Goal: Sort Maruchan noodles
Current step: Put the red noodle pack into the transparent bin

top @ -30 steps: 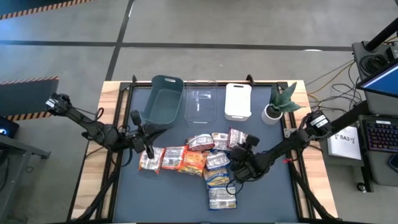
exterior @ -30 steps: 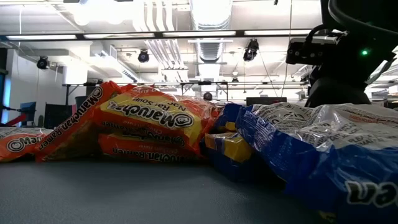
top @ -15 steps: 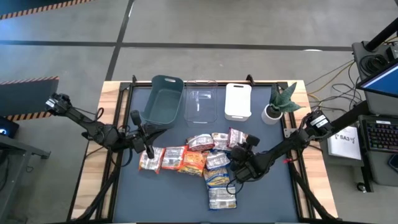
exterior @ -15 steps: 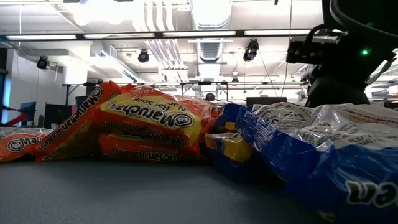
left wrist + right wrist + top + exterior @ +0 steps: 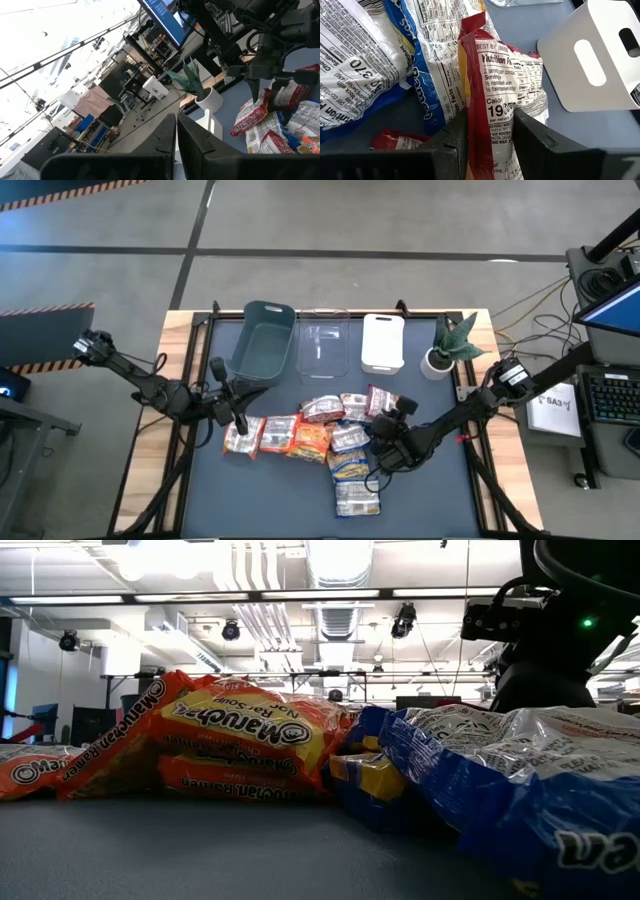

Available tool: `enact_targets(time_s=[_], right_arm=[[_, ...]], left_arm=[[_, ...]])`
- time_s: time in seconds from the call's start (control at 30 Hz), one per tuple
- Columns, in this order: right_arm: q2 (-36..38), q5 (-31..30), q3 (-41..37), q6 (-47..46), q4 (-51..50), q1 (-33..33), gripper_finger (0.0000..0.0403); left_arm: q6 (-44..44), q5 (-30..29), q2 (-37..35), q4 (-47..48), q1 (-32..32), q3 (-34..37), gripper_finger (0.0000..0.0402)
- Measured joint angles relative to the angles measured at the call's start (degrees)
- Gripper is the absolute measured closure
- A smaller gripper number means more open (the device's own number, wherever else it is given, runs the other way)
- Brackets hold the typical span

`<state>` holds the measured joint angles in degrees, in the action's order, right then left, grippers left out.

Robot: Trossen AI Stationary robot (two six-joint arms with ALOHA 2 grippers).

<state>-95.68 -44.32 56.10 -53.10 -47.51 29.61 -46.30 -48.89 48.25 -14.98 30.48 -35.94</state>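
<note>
Several Maruchan noodle packets (image 5: 320, 435) lie in a loose pile at the table's middle: orange ones (image 5: 290, 435), yellow-and-blue ones (image 5: 352, 468) and red-and-white ones (image 5: 322, 410). My right gripper (image 5: 385, 423) is at the pile's right side, shut on a red-and-white packet (image 5: 507, 85). My left gripper (image 5: 238, 423) is shut and empty above the pile's left end, and its fingers (image 5: 176, 145) point level toward the room. The low view shows orange packets (image 5: 240, 735) and a yellow-and-blue one (image 5: 480, 780) close up. My right gripper pinches the red-and-white packet's near end (image 5: 490, 140) between its two fingers (image 5: 457, 135), which come slanting down from the table's right side. The packet stands on edge and is bowed, its nutrition print showing. Its far end leans among the yellow-and-blue packets (image 5: 435, 75).
A teal bin (image 5: 262, 338), a clear bin (image 5: 323, 340) and a white bin (image 5: 382, 342) stand in a row along the far edge. A potted plant (image 5: 450, 345) stands at the far right. The dark mat (image 5: 270, 500) is bare near the front left.
</note>
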Motion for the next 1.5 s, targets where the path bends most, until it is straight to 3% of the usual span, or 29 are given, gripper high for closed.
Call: enact_targets(time_s=[0.37,0.7,0.9,1.1,1.33,1.5], right_arm=[[0.0,-2.2,4.1,0.6,-6.0,0.1,0.0296],[0.0,-10.9,20.8,3.5,-20.8,-0.6,0.0300],[0.3,-11.9,32.8,12.9,-21.2,-6.9,0.0300],[0.4,2.4,42.2,24.0,-18.9,-18.5,0.0300],[0.4,33.5,44.6,39.2,-6.2,-36.4,0.0300],[-0.1,52.8,44.6,40.7,5.4,-49.1,0.0300]], left_arm=[[0.0,0.0,0.0,0.0,0.0,0.0,0.0402],[0.0,0.0,0.0,-0.5,0.0,0.0,0.0402],[0.0,0.0,0.0,-1.0,0.0,0.0,0.0402],[-0.6,0.0,0.0,-1.1,0.0,0.0,0.0402],[-0.7,0.0,0.0,-1.4,0.0,0.0,0.0402],[-0.8,-0.2,-0.2,-1.5,0.0,0.0,0.0402]])
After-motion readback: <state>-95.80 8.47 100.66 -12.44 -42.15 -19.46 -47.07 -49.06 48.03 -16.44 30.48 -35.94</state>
